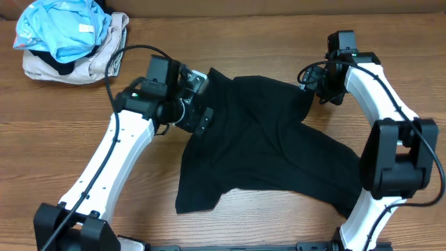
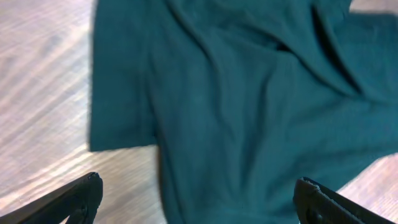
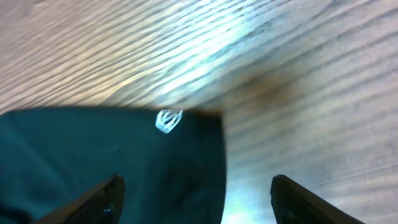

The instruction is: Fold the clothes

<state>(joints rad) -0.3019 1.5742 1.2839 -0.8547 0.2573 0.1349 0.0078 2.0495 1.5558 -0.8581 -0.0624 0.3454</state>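
Spreading stage: black shirt (image 1: 265,146) rumpled at centre of table (image 1: 63,139). Left gripper (image 2: 198,199) and right gripper (image 3: 196,199) gaping, empty, above its far edge. Next: pinch corners, pull flat.

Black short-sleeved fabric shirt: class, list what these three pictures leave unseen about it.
1. Overhead: the black short-sleeved fabric shirt has its lower right edge hidden behind the white right arm.
2. Left wrist: shirt cut off by three frame edges.
3. Right wrist: small white logo too blurred to read.
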